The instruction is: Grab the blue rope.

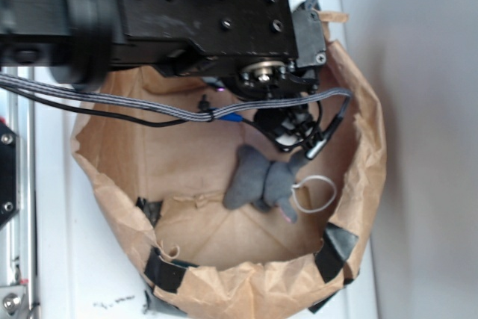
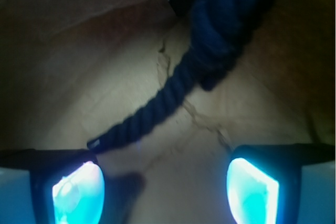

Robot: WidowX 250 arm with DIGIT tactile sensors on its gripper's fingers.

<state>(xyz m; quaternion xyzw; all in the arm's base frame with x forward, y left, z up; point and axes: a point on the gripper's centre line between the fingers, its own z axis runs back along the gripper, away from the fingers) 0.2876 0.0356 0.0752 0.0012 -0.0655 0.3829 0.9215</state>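
In the wrist view the blue rope [image 2: 173,90] is a thick, dark navy twisted length. It runs from a bulky bunch at the top right down to a capped end at the left, just above my left finger. It lies on the brown paper floor, ahead of my gripper [image 2: 165,192]. The gripper is open, its cyan-lit pads [image 2: 79,192] wide apart with only bare paper between them. From the exterior view my gripper [image 1: 297,134] reaches down into the paper-lined basket [image 1: 366,177]. Only a small bright-blue bit of the rope [image 1: 233,119] shows there, under the cable.
A grey plush elephant [image 1: 261,181] lies in the basket just below the gripper, with a white ring [image 1: 314,193] beside it. A grey-and-black braided cable [image 1: 149,106] and a thin black wire cross the basket. Crumpled paper walls with black tape patches [image 1: 168,268] surround everything.
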